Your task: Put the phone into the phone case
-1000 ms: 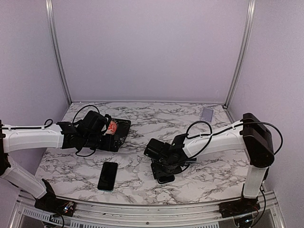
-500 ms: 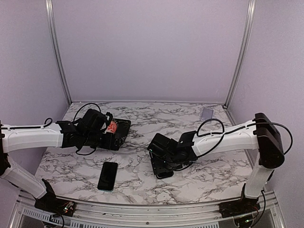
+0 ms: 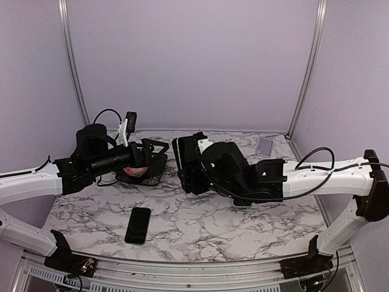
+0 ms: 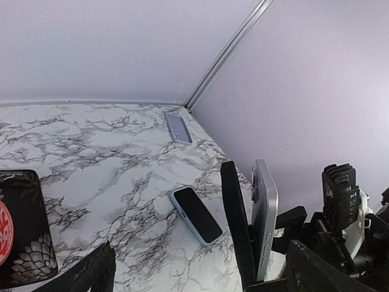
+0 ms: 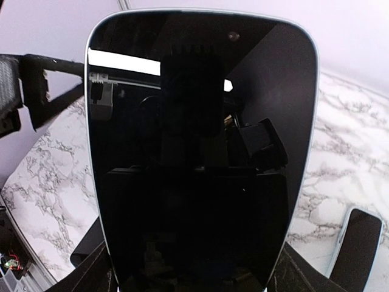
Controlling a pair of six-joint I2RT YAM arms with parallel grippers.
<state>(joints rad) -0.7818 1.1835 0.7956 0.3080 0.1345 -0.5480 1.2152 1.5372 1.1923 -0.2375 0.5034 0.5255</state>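
I lifted the phone up.
My right gripper now squeezes the phone, raised off the table toward the case; left gripper jaws unclear.

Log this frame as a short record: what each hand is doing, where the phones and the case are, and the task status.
right hand: shut on the held phone, which is upright above the table's middle
left hand: open, holding nothing, beside the phone case
phone case: black with a red pattern, at the left of the table
second phone: flat on the table near the front edge
lavender item: flat, back right corner
status: held phone not yet in the phone case
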